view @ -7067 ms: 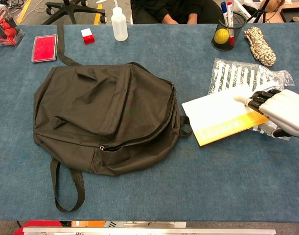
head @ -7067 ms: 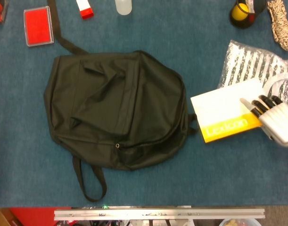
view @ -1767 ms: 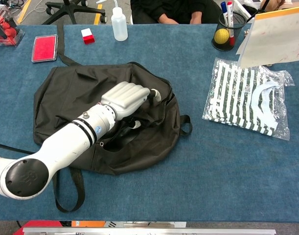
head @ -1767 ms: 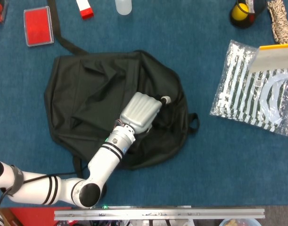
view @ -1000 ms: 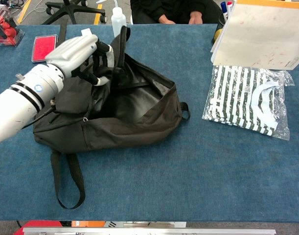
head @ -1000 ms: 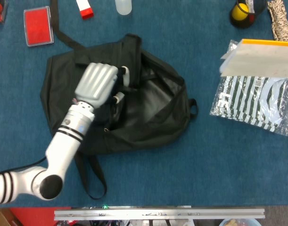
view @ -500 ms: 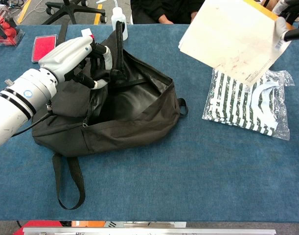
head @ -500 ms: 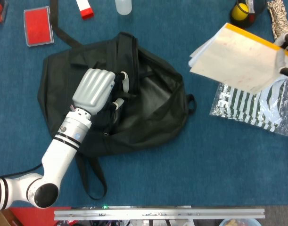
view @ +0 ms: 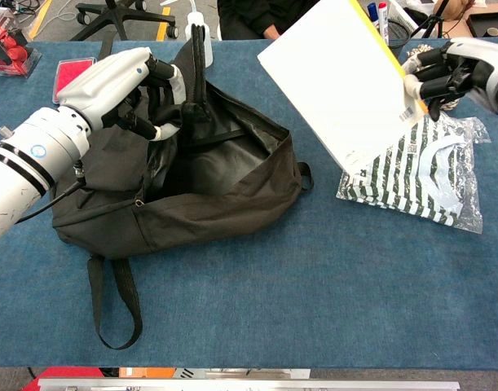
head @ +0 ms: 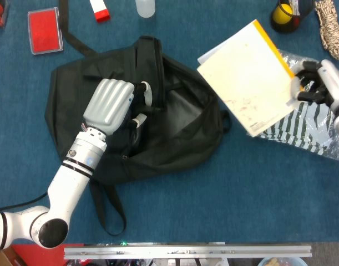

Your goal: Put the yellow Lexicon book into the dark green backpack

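Your left hand grips the upper flap of the dark green backpack and holds it raised, so the mouth of the bag gapes open just to the right of those curled fingers. In the chest view the same hand has the fabric bunched in its grasp, with the dark lining showing below and beside it.

Your right hand pinches the yellow Lexicon book by its yellow-edged side and holds it in the air, tilted, with the pale cover facing up and the free corner reaching out toward the bag. In the chest view the book slants down from that hand, its lower corner hanging above the striped plastic bag that lies on the blue table under your right hand. The book sits between your two hands, close to the backpack's right edge but apart from the opening.

Beyond your left hand lie a red box and a white bottle.
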`<state>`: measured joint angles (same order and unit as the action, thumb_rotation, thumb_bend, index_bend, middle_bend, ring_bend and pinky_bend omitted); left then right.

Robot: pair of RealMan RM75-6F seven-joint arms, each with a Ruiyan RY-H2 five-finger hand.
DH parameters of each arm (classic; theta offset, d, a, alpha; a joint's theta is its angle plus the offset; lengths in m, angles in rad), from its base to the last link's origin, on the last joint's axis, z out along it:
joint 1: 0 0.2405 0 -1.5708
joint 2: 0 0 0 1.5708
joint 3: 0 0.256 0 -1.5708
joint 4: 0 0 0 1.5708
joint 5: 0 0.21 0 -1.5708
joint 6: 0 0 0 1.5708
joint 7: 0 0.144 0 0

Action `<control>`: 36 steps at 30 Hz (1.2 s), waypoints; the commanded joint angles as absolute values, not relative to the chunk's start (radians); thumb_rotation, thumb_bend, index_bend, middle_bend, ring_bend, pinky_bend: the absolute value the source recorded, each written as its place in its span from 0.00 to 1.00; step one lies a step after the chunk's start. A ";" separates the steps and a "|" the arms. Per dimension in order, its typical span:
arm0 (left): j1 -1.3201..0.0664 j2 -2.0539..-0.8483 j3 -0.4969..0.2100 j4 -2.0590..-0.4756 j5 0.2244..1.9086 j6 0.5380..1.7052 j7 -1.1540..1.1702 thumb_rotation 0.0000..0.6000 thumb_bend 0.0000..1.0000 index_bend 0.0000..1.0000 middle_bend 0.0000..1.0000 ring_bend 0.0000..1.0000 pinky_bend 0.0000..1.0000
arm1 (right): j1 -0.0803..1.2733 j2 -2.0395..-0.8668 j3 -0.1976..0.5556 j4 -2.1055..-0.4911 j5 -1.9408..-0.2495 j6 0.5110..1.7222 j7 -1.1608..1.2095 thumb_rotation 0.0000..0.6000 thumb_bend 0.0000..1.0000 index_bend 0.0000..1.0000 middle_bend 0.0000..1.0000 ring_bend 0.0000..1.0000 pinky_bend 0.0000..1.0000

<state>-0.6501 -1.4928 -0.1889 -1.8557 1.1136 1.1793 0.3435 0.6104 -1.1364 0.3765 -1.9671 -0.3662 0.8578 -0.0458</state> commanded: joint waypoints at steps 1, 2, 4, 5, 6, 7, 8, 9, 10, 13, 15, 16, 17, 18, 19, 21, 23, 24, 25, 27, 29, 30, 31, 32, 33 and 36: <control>-0.648 -1.492 -0.186 -1.861 1.119 1.182 0.345 1.00 0.32 0.56 0.64 0.72 0.91 | 0.708 -1.139 0.386 -1.956 -0.174 0.769 0.008 1.00 0.54 0.80 0.65 0.58 0.71; -0.648 -1.493 -0.185 -1.864 1.120 1.183 0.347 1.00 0.32 0.56 0.64 0.72 0.91 | 0.728 -1.145 0.387 -1.944 -0.135 0.754 0.019 1.00 0.54 0.80 0.65 0.58 0.71; -0.647 -1.493 -0.184 -1.868 1.120 1.183 0.351 1.00 0.32 0.56 0.64 0.71 0.91 | 0.755 -1.154 0.384 -1.927 -0.084 0.731 0.031 1.00 0.54 0.80 0.65 0.58 0.71; -0.647 -1.493 -0.184 -1.870 1.121 1.185 0.354 1.00 0.32 0.56 0.64 0.72 0.91 | 0.775 -1.162 0.377 -1.915 -0.053 0.721 0.033 1.00 0.54 0.80 0.65 0.58 0.71; -0.647 -1.493 -0.185 -1.872 1.121 1.186 0.356 1.00 0.32 0.56 0.64 0.71 0.91 | 0.790 -1.168 0.371 -1.906 -0.029 0.711 0.034 1.00 0.54 0.80 0.65 0.58 0.71; -0.647 -1.493 -0.186 -1.874 1.121 1.187 0.357 1.00 0.32 0.56 0.64 0.71 0.91 | 0.804 -1.174 0.365 -1.897 -0.007 0.704 0.035 1.00 0.54 0.80 0.65 0.58 0.71; -0.647 -1.493 -0.187 -1.876 1.122 1.189 0.360 1.00 0.32 0.56 0.64 0.71 0.91 | 0.823 -1.184 0.356 -1.884 0.018 0.701 0.033 1.00 0.54 0.80 0.65 0.58 0.71; -0.647 -1.493 -0.188 -1.877 1.123 1.190 0.362 1.00 0.32 0.56 0.64 0.71 0.91 | 0.836 -1.191 0.349 -1.876 0.034 0.699 0.032 1.00 0.54 0.80 0.65 0.58 0.71; -0.647 -1.492 -0.188 -1.878 1.122 1.191 0.364 1.00 0.32 0.56 0.64 0.71 0.91 | 0.848 -1.199 0.344 -1.867 0.050 0.699 0.032 1.00 0.54 0.80 0.65 0.58 0.71; -0.647 -1.493 -0.188 -1.880 1.120 1.192 0.369 1.00 0.32 0.56 0.64 0.71 0.91 | 0.885 -1.228 0.321 -1.834 0.096 0.707 0.026 1.00 0.54 0.80 0.65 0.58 0.71; -0.646 -1.494 -0.188 -1.881 1.120 1.194 0.370 1.00 0.32 0.56 0.64 0.71 0.91 | 0.909 -1.250 0.300 -1.808 0.128 0.714 0.014 1.00 0.54 0.80 0.65 0.58 0.71; -0.646 -1.494 -0.189 -1.882 1.120 1.196 0.370 1.00 0.32 0.56 0.64 0.71 0.91 | 0.919 -1.261 0.289 -1.797 0.141 0.719 0.007 1.00 0.54 0.80 0.65 0.58 0.71; -0.645 -1.495 -0.190 -1.883 1.121 1.197 0.370 1.00 0.32 0.56 0.64 0.71 0.91 | 0.927 -1.272 0.279 -1.785 0.153 0.724 0.001 1.00 0.54 0.80 0.65 0.58 0.71; -0.645 -1.495 -0.191 -1.884 1.121 1.198 0.370 1.00 0.32 0.56 0.64 0.71 0.91 | 0.937 -1.284 0.268 -1.772 0.171 0.725 -0.007 1.00 0.54 0.80 0.65 0.58 0.71; -0.645 -1.495 -0.191 -1.884 1.122 1.198 0.370 1.00 0.32 0.56 0.64 0.71 0.91 | 0.943 -1.293 0.261 -1.762 0.183 0.726 -0.011 1.00 0.54 0.80 0.65 0.58 0.71; -0.645 -1.495 -0.190 -1.887 1.124 1.198 0.371 1.00 0.32 0.56 0.64 0.71 0.91 | 0.955 -1.310 0.255 -1.742 0.205 0.722 -0.018 1.00 0.54 0.80 0.65 0.58 0.71; -0.644 -1.494 -0.187 -1.889 1.130 1.199 0.373 1.00 0.32 0.56 0.64 0.71 0.91 | 0.965 -1.322 0.255 -1.728 0.223 0.714 -0.021 1.00 0.54 0.80 0.65 0.58 0.71; -0.643 -1.493 -0.185 -1.891 1.133 1.199 0.373 1.00 0.32 0.56 0.64 0.71 0.90 | 0.973 -1.330 0.254 -1.719 0.234 0.711 -0.026 1.00 0.54 0.80 0.65 0.58 0.71; -0.643 -1.492 -0.183 -1.893 1.134 1.198 0.374 1.00 0.32 0.56 0.64 0.71 0.90 | 0.979 -1.338 0.254 -1.713 0.242 0.712 -0.029 1.00 0.54 0.80 0.65 0.58 0.71; -0.641 -1.489 -0.180 -1.899 1.141 1.200 0.376 1.00 0.32 0.56 0.64 0.71 0.90 | 0.994 -1.355 0.258 -1.698 0.267 0.712 -0.032 1.00 0.54 0.80 0.65 0.58 0.71; -0.639 -1.486 -0.176 -1.907 1.149 1.203 0.378 1.00 0.32 0.56 0.64 0.71 0.90 | 1.006 -1.366 0.265 -1.686 0.291 0.707 -0.034 1.00 0.54 0.80 0.65 0.58 0.71; -0.637 -1.483 -0.172 -1.912 1.155 1.204 0.380 1.00 0.32 0.56 0.64 0.71 0.90 | 1.012 -1.371 0.272 -1.679 0.308 0.699 -0.033 1.00 0.54 0.80 0.65 0.58 0.71; -0.636 -1.481 -0.169 -1.916 1.159 1.206 0.383 1.00 0.32 0.56 0.64 0.71 0.90 | 1.015 -1.372 0.279 -1.676 0.320 0.690 -0.030 1.00 0.54 0.80 0.65 0.58 0.71; -0.634 -1.479 -0.165 -1.920 1.164 1.207 0.387 1.00 0.32 0.56 0.64 0.71 0.90 | 1.018 -1.372 0.286 -1.674 0.330 0.681 -0.029 1.00 0.54 0.80 0.65 0.58 0.71; -0.633 -1.477 -0.160 -1.923 1.170 1.208 0.391 1.00 0.32 0.56 0.64 0.71 0.90 | 1.022 -1.372 0.293 -1.673 0.335 0.675 -0.028 1.00 0.54 0.80 0.65 0.58 0.71; -0.628 -1.476 -0.151 -1.927 1.183 1.212 0.398 1.00 0.32 0.55 0.64 0.70 0.90 | 1.028 -1.371 0.306 -1.676 0.347 0.666 -0.024 1.00 0.54 0.80 0.65 0.58 0.71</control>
<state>-0.6294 -1.4764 -0.1528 -1.9260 1.1813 1.2111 0.3965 1.0256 -1.3704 0.3029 -1.6759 0.3429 0.6697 -0.0262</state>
